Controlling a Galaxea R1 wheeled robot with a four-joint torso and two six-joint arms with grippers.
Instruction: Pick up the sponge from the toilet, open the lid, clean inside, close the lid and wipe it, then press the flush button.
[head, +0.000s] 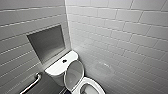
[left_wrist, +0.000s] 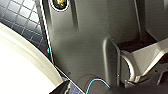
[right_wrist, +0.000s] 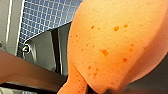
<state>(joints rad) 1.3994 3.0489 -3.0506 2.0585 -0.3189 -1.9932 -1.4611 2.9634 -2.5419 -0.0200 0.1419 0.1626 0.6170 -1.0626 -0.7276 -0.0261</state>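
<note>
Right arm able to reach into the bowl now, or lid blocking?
Probably yes: the lid stands raised against the cistern, so the bowl is open from above. The sponge sits close at the right wrist camera; the arm's distance from the bowl is unclear.

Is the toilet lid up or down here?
Up. In the head view the lid stands raised against the cistern, concave underside facing forward, with the bowl open below it.

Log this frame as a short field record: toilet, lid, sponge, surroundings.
toilet: white, in a tiled corner
lid: raised, underside showing, upright before the cistern
flush button: on the cistern top
sponge: orange, close up in the right wrist view, apparently gripped
wall: recessed niche, grab bar below it
</note>
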